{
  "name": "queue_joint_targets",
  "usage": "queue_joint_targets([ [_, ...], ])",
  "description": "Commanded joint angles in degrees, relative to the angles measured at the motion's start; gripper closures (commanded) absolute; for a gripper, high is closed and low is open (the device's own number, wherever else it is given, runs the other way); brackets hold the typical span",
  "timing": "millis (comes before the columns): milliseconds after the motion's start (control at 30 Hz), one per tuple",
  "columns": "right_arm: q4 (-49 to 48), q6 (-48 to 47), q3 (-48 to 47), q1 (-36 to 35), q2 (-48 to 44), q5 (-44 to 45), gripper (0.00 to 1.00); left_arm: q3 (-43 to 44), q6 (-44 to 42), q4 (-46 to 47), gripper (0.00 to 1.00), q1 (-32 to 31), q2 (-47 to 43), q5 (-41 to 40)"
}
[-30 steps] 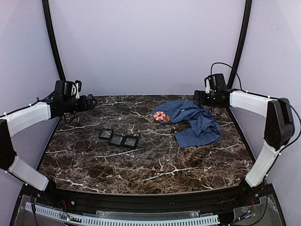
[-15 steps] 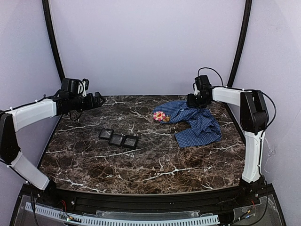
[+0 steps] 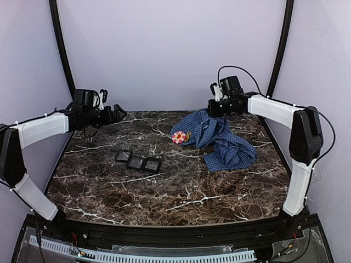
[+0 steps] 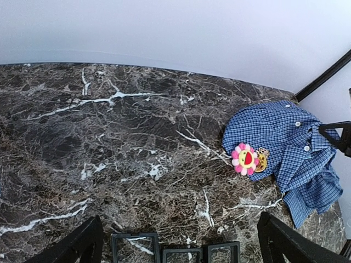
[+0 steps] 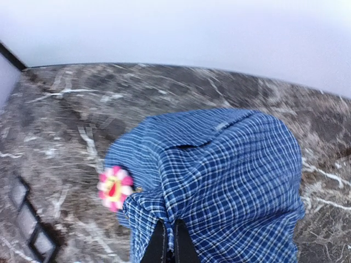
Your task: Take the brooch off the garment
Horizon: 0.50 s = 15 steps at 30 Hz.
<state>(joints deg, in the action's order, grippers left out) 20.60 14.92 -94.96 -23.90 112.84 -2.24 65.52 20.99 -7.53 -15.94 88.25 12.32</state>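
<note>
- The right claw (image 3: 211, 107) stood spread above the shirt (image 3: 229, 143) a second ago. It is now clenched on a fold of the cloth and raised, drawing that edge off the table (image 3: 164, 192).
- The brooch (image 3: 179, 137), a pink flower, has shifted with the cloth. It lies below the right claw, on the side towards the left claw (image 3: 117, 114).
- Judgement: the shirt is anchored, but the brooch is not yet removed.
- The left claw is released and empty, well apart from the brooch.
- The table is dark veined marble, and a black tray (image 3: 138, 161) lies between the claws. The walls (image 3: 164, 49) are plain and pale.

Flower brooch (image 4: 245, 159) at blue shirt (image 4: 290, 142) edge, marble table (image 4: 109, 137)
</note>
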Motion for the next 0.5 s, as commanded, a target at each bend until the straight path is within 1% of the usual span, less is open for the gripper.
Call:
queue_joint_targets([
  [0,-5.59,-2.15,-0.8,-5.15,-11.53,-7.1,1.0,2.9,-0.23,3.74,0.0,-0.39,1.84,7.4],
  [167,-7.51,-0.27,-5.55,-6.77,-15.08,-14.31,1.0,5.97,-0.12,4.84,0.0,-1.22,4.28,14.58],
  [233,-8.87,0.84,-6.59,-6.89,-15.76,-16.73,1.0,6.66,-0.14,5.15,0.0,-1.81,4.63,15.52],
  [300,-11.3,1.93,-5.62,-6.88,-16.74,-18.2,1.0,6.6,0.26,6.1,0.0,-2.24,4.37,15.39],
  [400,-13.2,2.84,-1.43,-6.82,-17.19,-16.12,1.0,5.62,1.57,7.25,0.0,-2.34,3.76,14.47],
  [467,-12.57,4.2,2.52,-6.86,-17.05,-12.13,1.0,4.91,1.81,8.7,0.0,-2.36,3.27,13.88],
])
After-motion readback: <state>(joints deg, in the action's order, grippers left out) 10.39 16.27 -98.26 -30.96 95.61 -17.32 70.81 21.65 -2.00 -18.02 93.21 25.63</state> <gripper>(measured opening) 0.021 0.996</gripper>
